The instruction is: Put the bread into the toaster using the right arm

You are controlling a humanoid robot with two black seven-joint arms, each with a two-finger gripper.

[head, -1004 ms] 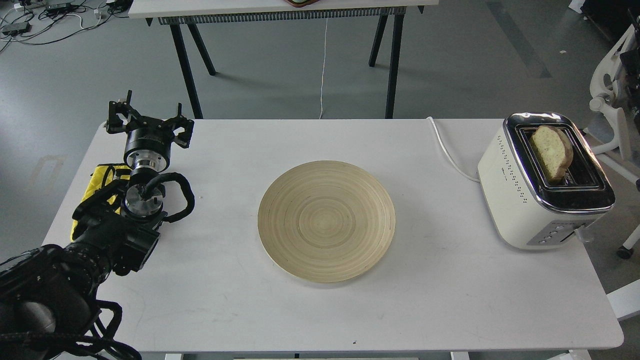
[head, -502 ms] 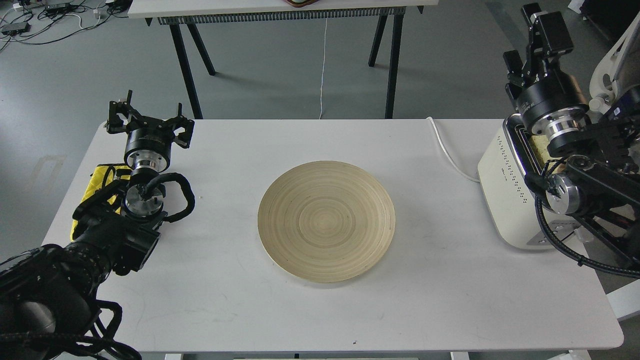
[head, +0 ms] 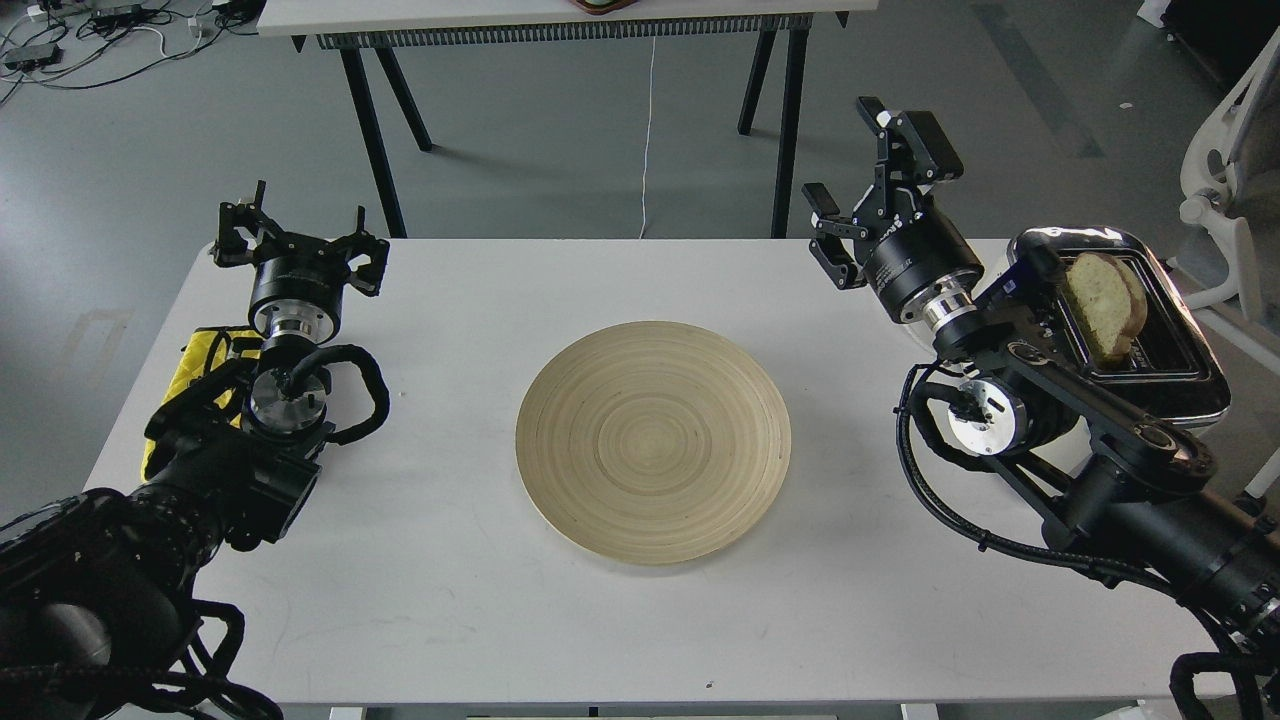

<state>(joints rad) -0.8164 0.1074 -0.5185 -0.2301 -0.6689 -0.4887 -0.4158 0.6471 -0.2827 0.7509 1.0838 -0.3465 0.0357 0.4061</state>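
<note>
The bread [head: 1102, 302] stands upright in a slot of the cream-white toaster [head: 1180, 370] at the table's right edge, its upper half sticking out. My right gripper [head: 862, 172] is open and empty, raised above the table's back edge, left of the toaster and apart from it. The right arm crosses in front of the toaster and hides its side. My left gripper [head: 295, 222] is open and empty at the table's far left.
A round wooden plate [head: 653, 441] lies bare at the middle of the white table [head: 480, 600]. A yellow cloth [head: 200, 365] lies under my left arm. The toaster's white cord [head: 880, 275] runs off the back edge. A black-legged table [head: 560, 25] stands behind.
My right arm has swung left, from above the toaster to the space between toaster and plate, uncovering the bread in the slot. The left arm has not moved.
</note>
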